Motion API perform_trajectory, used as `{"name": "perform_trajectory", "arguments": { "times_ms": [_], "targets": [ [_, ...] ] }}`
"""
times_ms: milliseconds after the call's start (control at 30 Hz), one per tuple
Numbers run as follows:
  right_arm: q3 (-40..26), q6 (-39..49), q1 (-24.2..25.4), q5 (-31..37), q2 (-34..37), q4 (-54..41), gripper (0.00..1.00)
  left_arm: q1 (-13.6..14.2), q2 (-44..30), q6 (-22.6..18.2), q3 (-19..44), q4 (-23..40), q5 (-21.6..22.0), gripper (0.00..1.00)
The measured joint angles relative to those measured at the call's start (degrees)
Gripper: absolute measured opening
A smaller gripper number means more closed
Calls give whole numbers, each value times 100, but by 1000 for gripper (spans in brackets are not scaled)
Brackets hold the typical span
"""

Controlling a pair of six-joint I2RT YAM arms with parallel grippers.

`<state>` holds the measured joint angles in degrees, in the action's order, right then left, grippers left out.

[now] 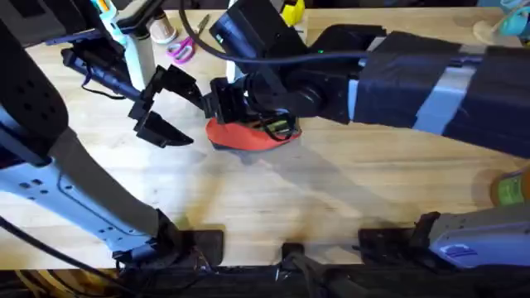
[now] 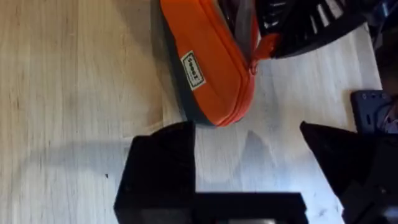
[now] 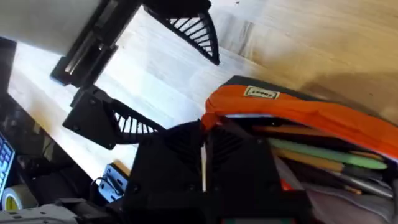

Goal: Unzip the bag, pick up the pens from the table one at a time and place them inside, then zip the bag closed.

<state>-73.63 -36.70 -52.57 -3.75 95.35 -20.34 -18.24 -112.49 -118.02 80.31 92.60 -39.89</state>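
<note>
The orange-red bag (image 1: 248, 135) lies on the table (image 1: 331, 207) near the middle, with its zipper open along the top (image 3: 298, 118). A light green pen (image 3: 329, 155) lies inside it beside other slim dark items. My right gripper (image 1: 222, 98) sits at the bag's left end, shut on the orange zipper pull (image 2: 264, 46); in the right wrist view its tips (image 3: 204, 134) meet at the pull. My left gripper (image 1: 186, 112) hangs open just left of the bag, nothing between its fingers (image 2: 161, 162). It is apart from the fabric.
Pink-handled scissors (image 1: 182, 48) and a white bottle (image 1: 157, 31) lie at the back left. A black device (image 1: 99, 70) is near them. A yellow object (image 1: 291, 10) sits at the back edge. A green-topped item (image 1: 509, 189) is at the right edge.
</note>
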Motion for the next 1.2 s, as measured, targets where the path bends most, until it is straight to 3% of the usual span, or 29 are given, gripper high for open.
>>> {"name": "perform_trajectory", "arguments": {
  "times_ms": [433, 600, 833, 1033, 1167, 1200],
  "targets": [
    [2, 34, 164, -15, 1, 129, 33, 497, -47, 530, 0, -356, -176, 995],
    [2, 34, 174, -15, 2, 144, 33, 618, -127, 643, 0, -515, -272, 856],
    [2, 34, 192, -15, 2, 146, 33, 780, -127, 700, 0, -608, -386, 787],
    [2, 34, 224, -17, 0, 146, 33, 905, -126, 723, 0, -608, -404, 571],
    [2, 34, 227, -19, 2, 131, 33, 905, -125, 720, 0, -678, -452, 81],
    [2, 34, 235, -20, 2, 105, 33, 905, -127, 725, 0, -672, -451, 59]
  ]
}}
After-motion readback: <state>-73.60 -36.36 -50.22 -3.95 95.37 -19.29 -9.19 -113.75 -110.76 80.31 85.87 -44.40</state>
